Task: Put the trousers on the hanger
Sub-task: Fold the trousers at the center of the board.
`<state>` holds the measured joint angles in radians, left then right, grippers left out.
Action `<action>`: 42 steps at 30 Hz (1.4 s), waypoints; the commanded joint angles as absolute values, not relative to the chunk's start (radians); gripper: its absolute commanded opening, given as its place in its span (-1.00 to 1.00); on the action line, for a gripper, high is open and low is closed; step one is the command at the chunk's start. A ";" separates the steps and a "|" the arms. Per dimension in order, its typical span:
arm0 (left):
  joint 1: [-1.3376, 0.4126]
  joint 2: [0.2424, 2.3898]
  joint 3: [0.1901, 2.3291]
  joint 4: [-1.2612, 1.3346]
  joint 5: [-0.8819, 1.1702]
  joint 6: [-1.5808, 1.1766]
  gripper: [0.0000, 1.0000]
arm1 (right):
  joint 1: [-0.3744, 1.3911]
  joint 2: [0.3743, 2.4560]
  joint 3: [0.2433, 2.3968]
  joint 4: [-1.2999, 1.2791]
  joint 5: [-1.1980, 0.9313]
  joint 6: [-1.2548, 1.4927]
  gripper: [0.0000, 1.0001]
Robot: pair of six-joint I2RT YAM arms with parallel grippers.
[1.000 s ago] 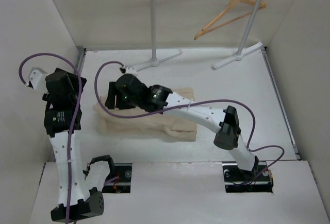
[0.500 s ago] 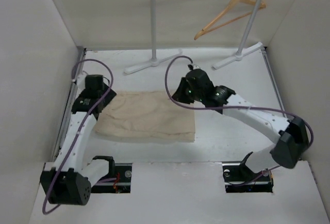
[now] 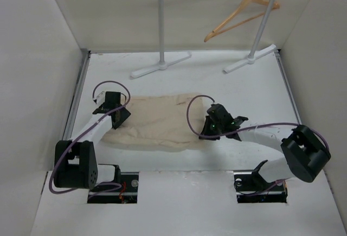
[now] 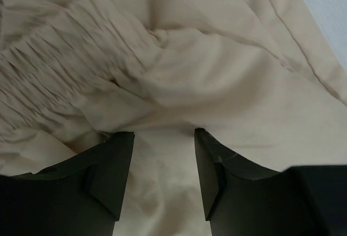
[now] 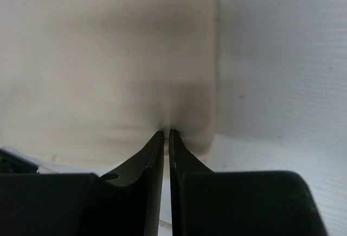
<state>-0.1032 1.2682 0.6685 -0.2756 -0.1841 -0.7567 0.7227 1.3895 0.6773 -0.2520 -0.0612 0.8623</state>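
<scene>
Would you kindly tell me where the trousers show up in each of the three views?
Top external: trousers centre-left on the table, between the left gripper and right gripper.
Left wrist: trousers fill most of the frame, gathered waistband at left.
Right wrist: trousers blurred, upper left, the right gripper's shut tips at their near edge.
Shared landmark: the white table, bare at right in both wrist views.

White rack (image 3: 161, 24) stands in the upper middle of the top view; two uprights, a bar across the very top, each upright on a slanted foot; the feet rest on the white table (image 3: 244, 92); plain pale walls (image 3: 38, 57) close in the left, back and right; two dark cutouts (image 3: 122, 184) sit at the bottom edge.
</scene>
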 commanded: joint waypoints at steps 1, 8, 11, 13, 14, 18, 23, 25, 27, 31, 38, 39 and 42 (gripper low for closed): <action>-0.048 1.293 0.640 -0.151 -0.192 -0.755 -0.06 | 0.696 1.379 0.608 -0.117 -0.078 0.917 -0.71; -0.027 1.218 0.699 -0.182 -0.117 -0.746 0.02 | 0.686 1.277 0.590 -0.196 -0.089 0.925 -0.62; -0.094 1.134 0.765 -0.253 -0.120 -0.749 0.05 | 0.683 1.198 0.644 -0.273 -0.089 0.907 -0.50; -0.149 1.091 0.787 -0.290 -0.133 -0.750 -0.03 | 0.682 1.167 0.689 -0.301 -0.094 0.900 -0.44; -0.171 1.079 0.788 -0.301 -0.136 -0.755 -0.09 | 0.683 1.166 0.707 -0.301 -0.101 0.897 -0.43; -0.356 1.054 0.763 -0.328 -0.141 -0.830 -0.53 | 0.656 1.270 0.803 -0.226 -0.155 0.867 -0.66; -0.571 1.098 0.680 -0.266 -0.175 -0.946 -0.68 | 0.561 1.487 0.949 -0.051 -0.250 0.842 -0.82; -0.602 1.101 0.643 -0.252 -0.186 -0.976 -0.68 | 0.535 1.575 1.011 0.000 -0.310 0.851 -0.83; -0.608 1.085 0.600 -0.249 -0.189 -0.989 -0.68 | 0.509 1.635 1.063 0.035 -0.342 0.860 -0.83; -0.614 1.033 0.505 -0.259 -0.189 -1.005 -0.68 | 0.475 1.729 1.127 0.095 -0.359 0.897 -0.83; -0.593 0.933 0.391 -0.284 -0.181 -1.031 -0.67 | 0.432 1.873 1.123 0.109 -0.333 0.994 -0.81; -0.587 0.925 0.384 -0.288 -0.179 -1.031 -0.67 | 0.426 1.884 1.118 0.109 -0.327 1.006 -0.81; -0.575 0.904 0.371 -0.301 -0.176 -1.029 -0.66 | 0.413 1.898 1.106 0.104 -0.308 1.022 -0.80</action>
<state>-0.5877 0.9283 0.3901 -0.2726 -0.1623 -1.0130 0.4294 1.8980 1.1030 0.0597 -0.3279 0.9817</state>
